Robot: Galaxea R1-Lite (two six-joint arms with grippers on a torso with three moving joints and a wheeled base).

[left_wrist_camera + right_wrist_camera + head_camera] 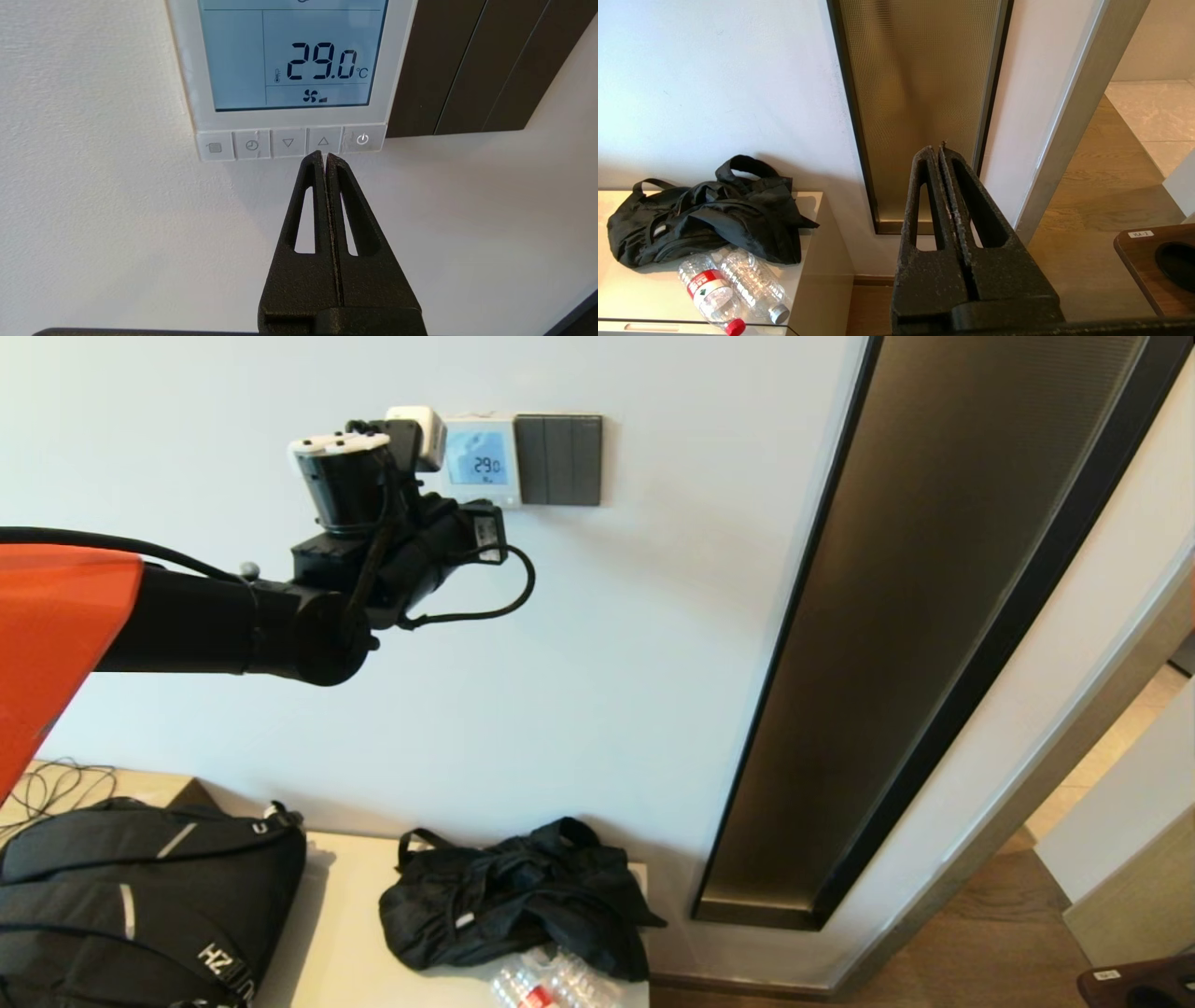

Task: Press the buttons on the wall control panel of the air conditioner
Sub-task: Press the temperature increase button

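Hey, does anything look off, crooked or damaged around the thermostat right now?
Nothing stands out. The control panel sits straight, reading 29.0, its buttons intact. The left gripper, shut, points at the up-arrow button.

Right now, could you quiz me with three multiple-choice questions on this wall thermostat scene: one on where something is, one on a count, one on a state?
1. Where is the tip of the left end effector?
A. On the dark grey switch plate
B. Just below the up-arrow button, at the strip's lower edge
C. Over the blue screen

2. How many buttons line the strip under the screen of the air conditioner's wall control panel?
A. Three
B. Five
C. Eight

3. How do the left end effector's fingers stand?
A. Pressed together
B. Spread wide
C. Clamped on a bottle

Answers:
1. B, the left wrist view shows the tip right under the up arrow.
2. B, five show: a square, clock, down arrow, up arrow and power symbol.
3. A, only a thin seam runs between them.
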